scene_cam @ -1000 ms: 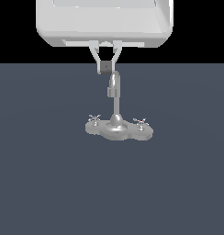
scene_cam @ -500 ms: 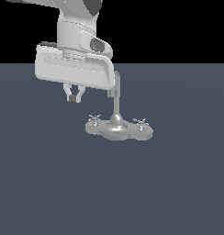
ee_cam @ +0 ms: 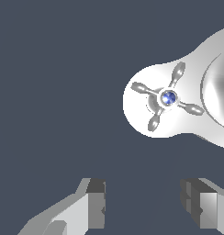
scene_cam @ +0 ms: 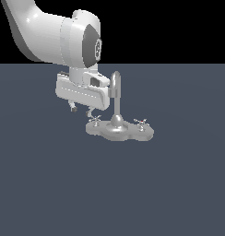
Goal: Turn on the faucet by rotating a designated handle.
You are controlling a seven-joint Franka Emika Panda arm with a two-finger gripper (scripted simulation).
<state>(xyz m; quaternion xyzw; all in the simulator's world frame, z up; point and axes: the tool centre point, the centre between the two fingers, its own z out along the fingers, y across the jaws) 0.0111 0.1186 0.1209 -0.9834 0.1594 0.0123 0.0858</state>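
Observation:
The shiny silver faucet (scene_cam: 119, 131) stands on the dark floor with a tall hooked spout (scene_cam: 115, 90) and a cross knob at each end of its base plate. The handle (scene_cam: 94, 120) is the knob on the exterior view's left; the wrist view shows it as a four-armed cross (ee_cam: 168, 97) with a bluish centre. The other knob (scene_cam: 141, 122) has a reddish fleck. My gripper (scene_cam: 82, 112) hangs just beside and slightly above the handle, on its left in the exterior view. It is open, both fingers (ee_cam: 96, 204) apart, nothing between them, and not touching the handle.
The white arm and wrist body (scene_cam: 82, 92) stand close to the spout on the exterior view's left. A flat dark grey floor (scene_cam: 179, 184) surrounds the faucet.
The hand has left its place above the spout, swung to the exterior view's left and come down beside the left cross knob. The faucet has not moved.

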